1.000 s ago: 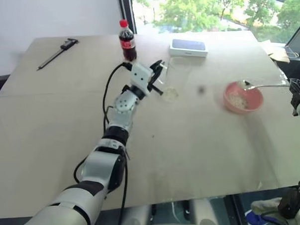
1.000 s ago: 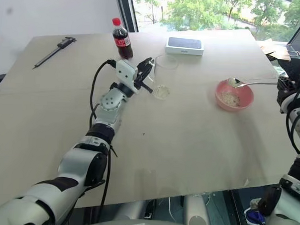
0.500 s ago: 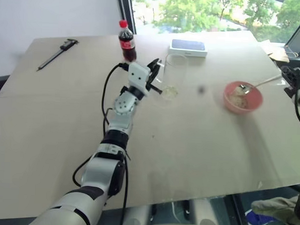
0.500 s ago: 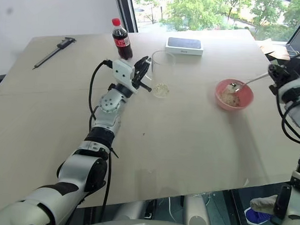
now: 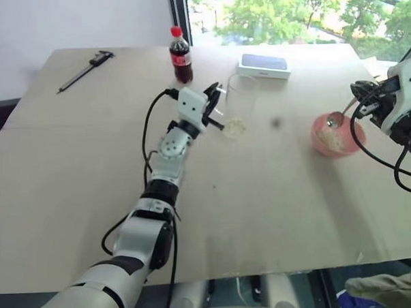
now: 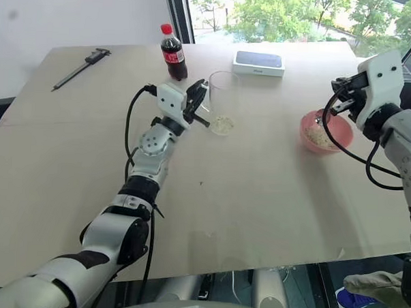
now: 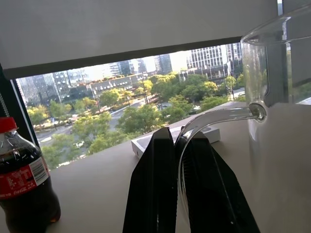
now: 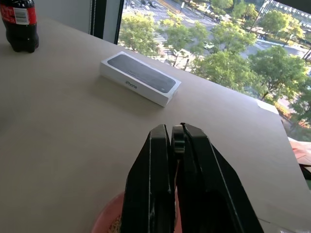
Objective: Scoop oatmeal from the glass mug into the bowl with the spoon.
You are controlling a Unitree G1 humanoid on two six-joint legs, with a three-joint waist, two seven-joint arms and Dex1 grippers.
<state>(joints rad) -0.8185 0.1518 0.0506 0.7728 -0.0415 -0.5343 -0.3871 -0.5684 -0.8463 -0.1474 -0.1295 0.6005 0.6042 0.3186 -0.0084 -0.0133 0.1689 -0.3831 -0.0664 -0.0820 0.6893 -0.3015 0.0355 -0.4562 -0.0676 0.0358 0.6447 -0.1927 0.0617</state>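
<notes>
Now right arm tilts spoon bowlward.

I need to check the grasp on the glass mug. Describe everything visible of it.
The glass mug is a tall, clear glass cup standing upright on the table, open at the top, with a thin curved side handle. A small heap of pale oatmeal lies at its bottom; the rest is empty. The left gripper is shut on the handle, its black fingers pinching the glass loop. The cola bottle stands behind it, apart.
</notes>
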